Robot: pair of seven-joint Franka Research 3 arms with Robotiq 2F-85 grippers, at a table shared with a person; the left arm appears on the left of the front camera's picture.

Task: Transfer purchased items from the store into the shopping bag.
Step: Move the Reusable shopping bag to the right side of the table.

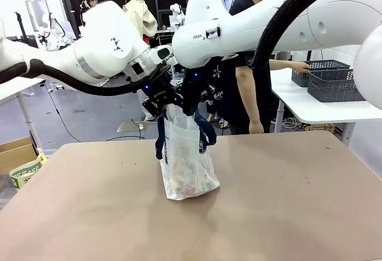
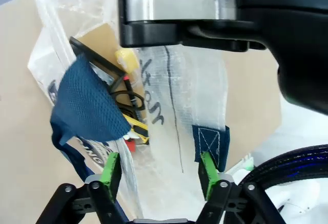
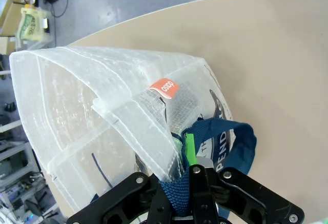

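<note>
Left wrist view, bottom edge: left gripper [image 2: 159,175] with jaws spread wide. One green pad [image 2: 110,168] sits on each side of a strip of translucent wall of the shopping bag [image 2: 189,96]. The pads are not pressed onto it, so nothing is gripped. Just above, left of centre, a navy mesh handle [image 2: 87,106] droops over the bag mouth. Past it, inside the bag, lie packaged items [image 2: 128,60], yellow with a bit of red. The right gripper [image 2: 205,8] crosses the top of the frame.

Right wrist view: the right gripper's jaws are clamped together on a navy strap and the bag rim, at bottom centre. The bag mouth fans out to upper left, with a small red tag [image 3: 164,87] on the rim. The tan table [image 3: 277,55] lies beyond.

Front view: the bag stands upright at table centre, held by only the right gripper at its top, with items bunched at its bottom. Beyond the far edge stands a person [image 1: 245,64] in dark clothes. At upper right, dark grey slotted baskets [image 1: 334,85] rest on a white table, with the person's hand [image 1: 301,67] at one rim.
</note>
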